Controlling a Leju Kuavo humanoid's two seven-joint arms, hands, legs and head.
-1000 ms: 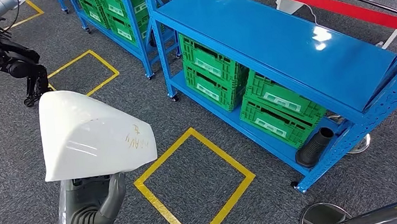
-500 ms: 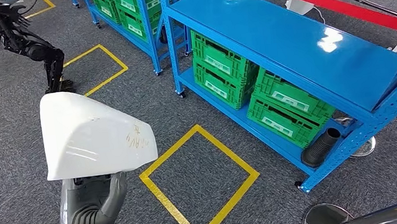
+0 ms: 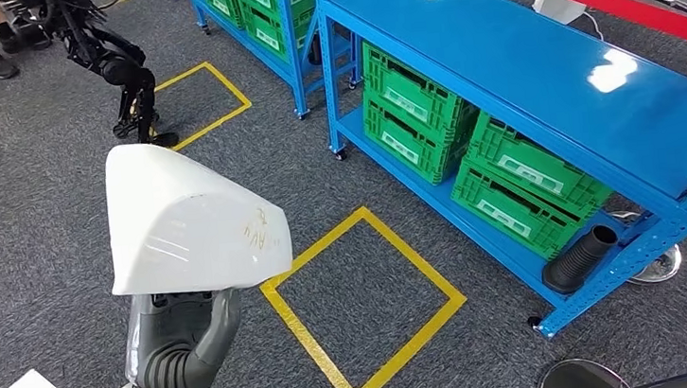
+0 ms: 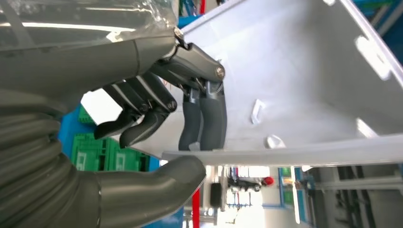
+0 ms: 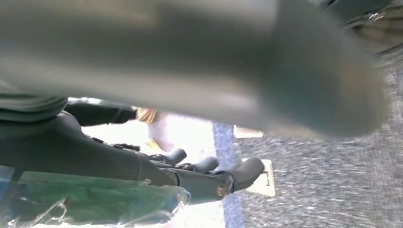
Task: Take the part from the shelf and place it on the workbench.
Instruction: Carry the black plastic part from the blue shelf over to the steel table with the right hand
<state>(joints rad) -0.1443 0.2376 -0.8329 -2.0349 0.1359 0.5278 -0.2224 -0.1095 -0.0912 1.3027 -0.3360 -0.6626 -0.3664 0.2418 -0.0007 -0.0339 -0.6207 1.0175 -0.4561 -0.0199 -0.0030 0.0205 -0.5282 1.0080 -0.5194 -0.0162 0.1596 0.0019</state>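
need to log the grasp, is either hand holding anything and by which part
The left hand holds the white moulded plastic shell part by its lower rim, thumb outside, fingers inside. The right hand holds nothing.

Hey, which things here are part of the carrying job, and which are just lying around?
Part of the job:
white part
left hand, holding the white part from below
blue shelf

Just lying about:
green crates
black ribbed hose
yellow floor square
another robot's dark arm

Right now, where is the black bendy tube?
In the head view, the black ribbed tube lies at the right on the blue shelf's bottom level, beside the green crates.
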